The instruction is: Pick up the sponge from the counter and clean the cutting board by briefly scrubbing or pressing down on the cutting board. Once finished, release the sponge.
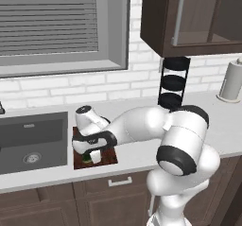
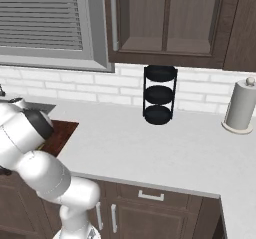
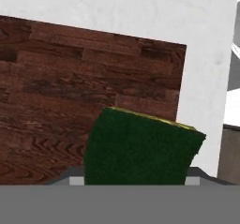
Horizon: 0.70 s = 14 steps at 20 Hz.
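A: Status? Gripper (image 1: 90, 157) low over cutting board (image 1: 109, 157), fingers clamped on sponge (image 1: 88, 157). In hand view, sponge (image 3: 138, 148) sits between the tips, green face up, thin yellow edge on far side, board grain (image 3: 56, 87) right behind it.

B: Touching wood or just above?

A: Can't tell. Looks v. close, prob. pressing or about to.

B: Risks?

A: Couple. Sponge looks bowed in the grip, so a hard push may squeeze it out sideways. Also working near front corner of board: counter (image 3: 206, 68) starts just beside sponge, so a wide scrub stroke prob. slides off wood onto worktop. Board may also skid if dragged, nothing pinning it.

B: Release?

A: If opened while tilted or high, could bounce off toward counter edge. Better let go low & flat.

B: Surroundings?

A: Sink (image 1: 33, 142) just left of board, apart from it. Black tiered rack (image 2: 160, 95) at back wall, paper towel roll (image 2: 241, 105) far right, both well apart. Upper cabinet (image 2: 167, 20) overhead, window blinds (image 1: 47, 19) behind.

B: Anything blocking?

A: Nope. Only own elbow bulk hanging over counter (image 1: 227, 126), hiding most of board (image 2: 60, 133) in right base view.
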{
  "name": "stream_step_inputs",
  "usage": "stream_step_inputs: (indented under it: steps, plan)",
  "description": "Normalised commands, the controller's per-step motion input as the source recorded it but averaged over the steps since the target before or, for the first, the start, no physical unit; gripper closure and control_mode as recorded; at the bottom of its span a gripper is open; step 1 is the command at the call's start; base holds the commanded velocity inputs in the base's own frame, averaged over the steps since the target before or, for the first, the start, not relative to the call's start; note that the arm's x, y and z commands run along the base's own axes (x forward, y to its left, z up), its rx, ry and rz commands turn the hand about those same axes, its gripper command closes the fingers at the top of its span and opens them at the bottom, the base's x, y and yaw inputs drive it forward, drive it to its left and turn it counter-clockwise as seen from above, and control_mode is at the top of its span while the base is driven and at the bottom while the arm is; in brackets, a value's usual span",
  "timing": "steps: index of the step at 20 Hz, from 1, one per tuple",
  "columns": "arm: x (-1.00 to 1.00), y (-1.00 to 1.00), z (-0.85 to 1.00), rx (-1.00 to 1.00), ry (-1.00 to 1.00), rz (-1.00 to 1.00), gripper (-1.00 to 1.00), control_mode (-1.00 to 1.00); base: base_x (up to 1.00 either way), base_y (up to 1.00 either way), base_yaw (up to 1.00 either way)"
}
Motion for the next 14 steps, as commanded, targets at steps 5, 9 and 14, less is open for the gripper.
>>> stream_step_inputs:
  steps: [5, 9, 14]
  plan:
    - [0.14, 0.26, 0.00, -0.07, 0.00, -0.09, 1.00, -1.00, 0.00, 0.00, 0.00]
    - [0.02, 0.00, 0.00, 0.00, 0.00, 0.00, 1.00, -1.00, 0.00, 0.00, 0.00]
    - [0.00, 0.00, -0.19, 0.00, -0.05, 0.00, 1.00, -1.00, 0.00, 0.00, 0.00]
